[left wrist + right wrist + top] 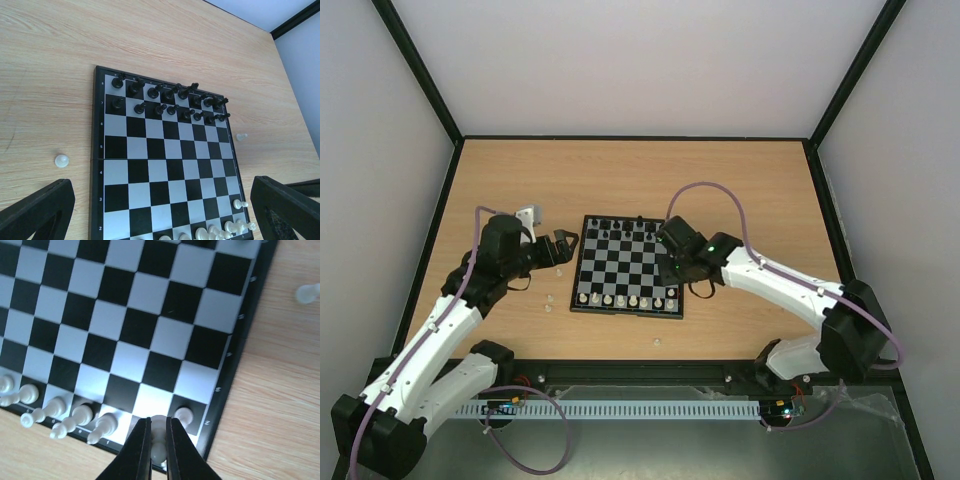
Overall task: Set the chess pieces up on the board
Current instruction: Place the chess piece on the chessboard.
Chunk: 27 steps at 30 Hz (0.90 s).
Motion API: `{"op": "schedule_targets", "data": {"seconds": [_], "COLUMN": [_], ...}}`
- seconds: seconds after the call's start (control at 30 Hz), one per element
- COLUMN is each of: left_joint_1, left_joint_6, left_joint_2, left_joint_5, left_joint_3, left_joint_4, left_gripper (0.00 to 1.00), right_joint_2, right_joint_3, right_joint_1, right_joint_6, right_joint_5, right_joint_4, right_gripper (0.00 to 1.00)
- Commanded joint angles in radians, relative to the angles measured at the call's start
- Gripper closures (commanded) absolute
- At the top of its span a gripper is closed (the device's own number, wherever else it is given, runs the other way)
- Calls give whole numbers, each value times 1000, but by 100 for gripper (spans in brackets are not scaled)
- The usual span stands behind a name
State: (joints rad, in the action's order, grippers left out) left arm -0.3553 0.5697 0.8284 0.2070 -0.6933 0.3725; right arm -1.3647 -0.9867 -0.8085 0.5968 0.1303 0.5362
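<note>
One piece in hand: the right gripper [159,426] is clamped on a white piece [159,452] over the near right corner of the board [620,311].
Left gripper: the left gripper [566,244] hangs with its jaws wide apart and nothing in them, just beside the board's left edge.
Board: black pieces [170,100] fill the two far rows. A white row [75,415] stands along the near edge, and the middle squares are bare.
Neighbour: a pawn [184,415] stands just beside my right finger. I cannot tell whether they touch.
Strays: loose pieces lie on the table [740,170], left of the board [548,298], near of it [657,342] and off its right edge [307,292].
Risk, release: if I part the fingers before the piece sits flat on its square, I expect it to tip. It could also cling to one finger and fall as I lift.
Risk, neighbour: opening wide this close could knock the pawn over, and it could fall into the white row.
Risk, placement: my fingers hide the base, so I cannot tell which square it is over. It may land on a line.
Risk, board: a sideways push from either arm could slide the board and topple the black pieces.
Risk, strays: the loose pieces are tiny and could roll away if an arm sweeps low.
</note>
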Motion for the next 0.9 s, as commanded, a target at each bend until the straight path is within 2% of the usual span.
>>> {"op": "schedule_targets", "data": {"seconds": [0.0, 0.27, 0.87], "left_joint_1": [-7, -8, -8], "left_joint_6": [10, 11, 9], "left_joint_2": [1, 0, 9], "left_joint_5": [4, -1, -3], "left_joint_3": [8, 20, 29], "left_joint_4": [-11, -13, -25], "left_gripper": [1, 1, 1], "right_joint_2": [-69, -202, -299], "right_joint_3": [-30, -47, -78], "right_joint_1": [-63, -108, -109], "right_joint_6": [25, 33, 27], "right_joint_5": [-12, 17, 12], "right_joint_4": [60, 42, 19], "right_gripper": [98, 98, 97]}}
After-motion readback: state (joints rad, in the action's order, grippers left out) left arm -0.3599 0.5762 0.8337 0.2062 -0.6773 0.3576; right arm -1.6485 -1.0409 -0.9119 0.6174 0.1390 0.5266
